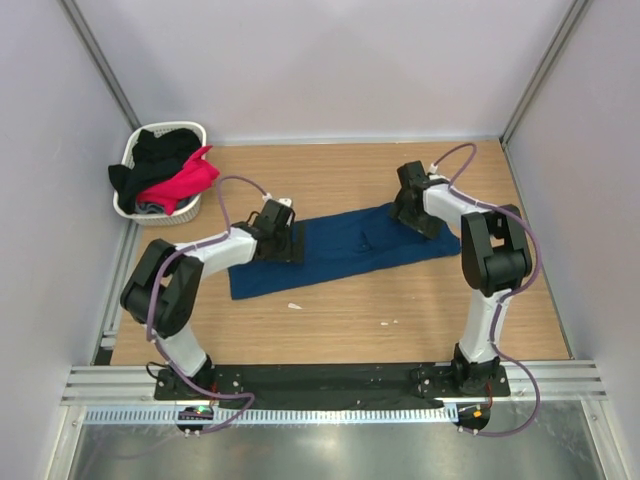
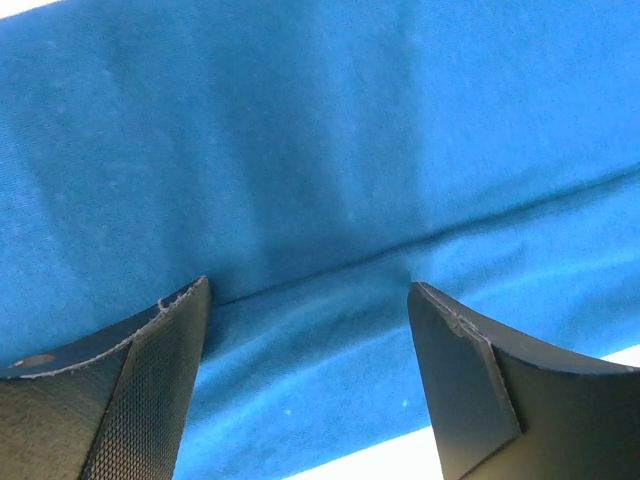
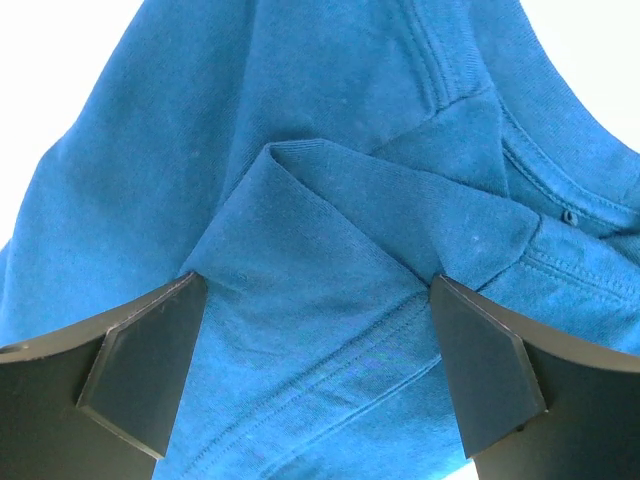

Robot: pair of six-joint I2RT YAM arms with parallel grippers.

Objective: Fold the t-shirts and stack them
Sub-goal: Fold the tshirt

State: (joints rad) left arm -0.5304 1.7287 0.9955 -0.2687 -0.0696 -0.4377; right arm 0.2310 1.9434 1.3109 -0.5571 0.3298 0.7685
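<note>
Blue shirt (image 1: 350, 250) lies flat on the surface (image 1: 420, 310), folded into a long narrow strip slanting across the middle, left end nearer my bases, right end farther back. My left fingers (image 1: 283, 232) are over the middle of the strip's width near its left end, and my right fingers (image 1: 410, 208) are over the cloth inside its edges near its right end. Left fingers are open, spread wide, nothing pinched between them. In the left wrist view the blue cloth (image 2: 320, 150) fills almost the whole picture, smooth, with one straight folded edge running across between the two tips. I can't tell if the tips touch the cloth. Right fingers are open too, as wide as they look able to go, holding nothing. The right wrist view shows the neck end of the shirt (image 3: 300, 150): ribbed collar at upper right and a pointed flap of cloth doubled over just between the tips, stitched hem below it. Contact with the cloth is unclear there as well. The basket (image 1: 128, 160) stands in the far left corner, well apart from the blue shirt. A black shirt (image 1: 160, 150) is bunched inside it and a pink shirt (image 1: 190, 180) spills over its right rim, both unfolded. Three tiny white scraps lie on the surface near the strip's near edge, too small to identify.
</note>
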